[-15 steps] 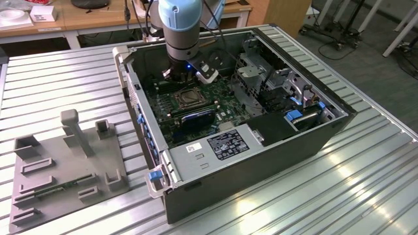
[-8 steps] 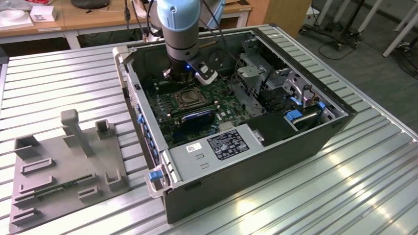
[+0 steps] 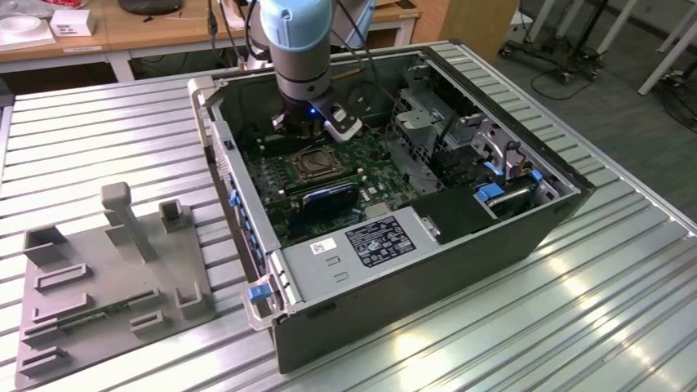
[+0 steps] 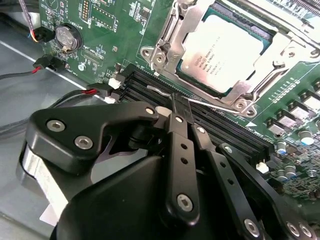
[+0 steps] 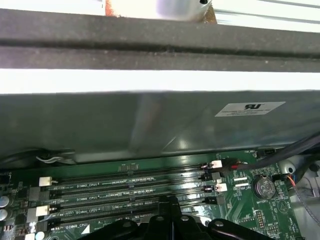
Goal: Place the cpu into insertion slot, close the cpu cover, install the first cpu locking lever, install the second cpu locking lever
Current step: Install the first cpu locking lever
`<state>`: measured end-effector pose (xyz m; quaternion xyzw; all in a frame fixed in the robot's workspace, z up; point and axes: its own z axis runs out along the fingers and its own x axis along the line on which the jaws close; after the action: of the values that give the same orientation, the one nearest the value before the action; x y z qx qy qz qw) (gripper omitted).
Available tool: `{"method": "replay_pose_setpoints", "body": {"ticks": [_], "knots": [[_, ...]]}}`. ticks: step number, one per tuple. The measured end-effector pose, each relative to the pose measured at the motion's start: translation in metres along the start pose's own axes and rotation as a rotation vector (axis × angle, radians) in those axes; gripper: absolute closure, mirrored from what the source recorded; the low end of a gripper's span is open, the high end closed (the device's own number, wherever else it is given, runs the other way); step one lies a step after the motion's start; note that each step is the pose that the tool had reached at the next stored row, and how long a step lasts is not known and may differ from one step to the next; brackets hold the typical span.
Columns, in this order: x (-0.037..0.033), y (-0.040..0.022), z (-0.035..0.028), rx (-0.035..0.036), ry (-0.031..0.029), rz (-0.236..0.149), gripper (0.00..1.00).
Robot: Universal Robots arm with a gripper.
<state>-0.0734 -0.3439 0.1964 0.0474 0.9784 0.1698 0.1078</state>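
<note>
The open computer case (image 3: 436, 278) holds the green motherboard (image 3: 368, 159). On the board, the insertion slot (image 4: 159, 59) holds the cpu (image 4: 222, 50), with the cpu cover (image 4: 265, 80) lying down over its edges. The gripper (image 4: 177, 106) has its fingers pressed together, tips at a thin locking lever (image 4: 215, 104). In the exterior view the cpu sits near, at six o'clock from the gripper.

Fine print on cpu (image 4: 225, 52) top; white sticker (image 5: 250, 108) on case wall (image 5: 125, 127); white markings (image 5: 89, 186) beside memory slots (image 5: 150, 188).
</note>
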Motion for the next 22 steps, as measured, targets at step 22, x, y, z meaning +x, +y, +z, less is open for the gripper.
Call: {"method": "replay_pose_setpoints", "body": {"ticks": [22], "knots": [[0.0011,0.0066,0.0031,0.0059,-0.0103,0.028,0.89]]}}
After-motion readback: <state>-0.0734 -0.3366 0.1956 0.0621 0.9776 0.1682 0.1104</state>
